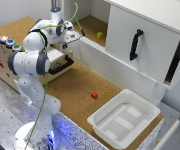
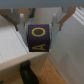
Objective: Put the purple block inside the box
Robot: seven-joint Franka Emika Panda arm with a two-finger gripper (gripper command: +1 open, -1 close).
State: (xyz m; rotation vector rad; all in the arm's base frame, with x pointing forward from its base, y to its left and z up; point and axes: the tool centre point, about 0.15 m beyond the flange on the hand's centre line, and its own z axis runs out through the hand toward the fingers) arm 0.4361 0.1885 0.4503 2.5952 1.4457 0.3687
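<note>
The purple block point(image 2: 39, 38) with yellow letters fills the middle of the wrist view, sitting between my two fingers point(image 2: 21, 21). My gripper point(image 1: 65, 45) is shut on it and hangs above the tan drawer unit's black handle point(image 1: 61, 65) at the exterior view's upper left. The block itself is too small and dark to make out in the exterior view. The box point(image 1: 142, 104), a wide shallow white tub, stands empty at the exterior view's lower right, far from the gripper.
A small red block point(image 1: 94, 95) lies on the cork surface between the arm and the box. A yellow-green block point(image 1: 100, 35) sits inside the big white cabinet, whose door with a black handle point(image 1: 135, 44) stands open.
</note>
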